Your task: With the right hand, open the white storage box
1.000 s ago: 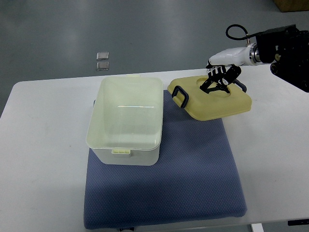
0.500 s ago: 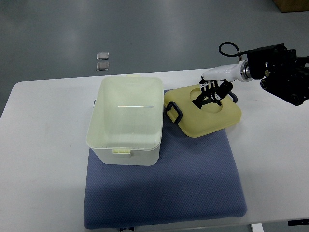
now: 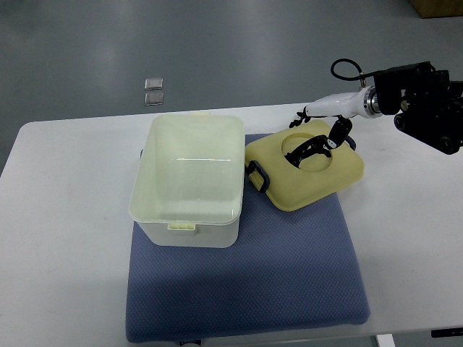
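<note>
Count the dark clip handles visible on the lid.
2. One clip handle sits at the lid's left end, beside the open storage box; the other is at its right end, partly hidden under the right hand.

- The lid [image 3: 305, 173] has come down and to the left: a second ago it lay tilted further right, partly over the bare desk [image 3: 405, 238]; now it lies on the mat [image 3: 246, 289], its left edge just beside the box [image 3: 188, 181].
- Its left clip [image 3: 258, 176] now sits close to the box wall.
- The right hand [image 3: 318, 141] has moved left with the lid, and its fingers have now opened off the dark handle in the round hollow on the lid's top.
- The right arm [image 3: 419, 108] has drawn in from the right edge and sits slightly lower.
</note>
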You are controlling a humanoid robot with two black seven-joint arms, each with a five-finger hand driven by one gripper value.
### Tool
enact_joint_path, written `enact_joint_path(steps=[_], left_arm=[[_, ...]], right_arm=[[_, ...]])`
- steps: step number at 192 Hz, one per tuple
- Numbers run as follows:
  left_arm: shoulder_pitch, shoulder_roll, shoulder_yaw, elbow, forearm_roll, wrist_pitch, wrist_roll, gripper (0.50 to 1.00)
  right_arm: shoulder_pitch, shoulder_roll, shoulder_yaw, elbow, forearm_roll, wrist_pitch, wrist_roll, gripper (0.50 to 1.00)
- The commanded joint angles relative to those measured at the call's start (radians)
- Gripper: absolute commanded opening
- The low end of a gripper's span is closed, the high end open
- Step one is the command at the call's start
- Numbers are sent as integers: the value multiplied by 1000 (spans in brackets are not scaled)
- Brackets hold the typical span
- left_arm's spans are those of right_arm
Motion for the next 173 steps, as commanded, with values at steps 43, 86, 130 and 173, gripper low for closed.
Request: enact_joint_path(steps=[43, 86, 130, 173], left_arm=[[0, 0, -2, 0, 0, 0, 0, 1000], [0, 0, -3, -2, 0, 0, 0, 1000], [0, 0, -2, -2, 0, 0, 0, 1000], [0, 0, -3, -2, 0, 0, 0, 1000]], right_arm=[[1, -53, 256, -3, 118, 2, -4, 856], [-158, -49, 575, -15, 500, -38, -12, 856], [-284, 3, 744, -15, 952, -175, -78, 856], [-351, 25, 747, -26, 1187, -199, -102, 856]])
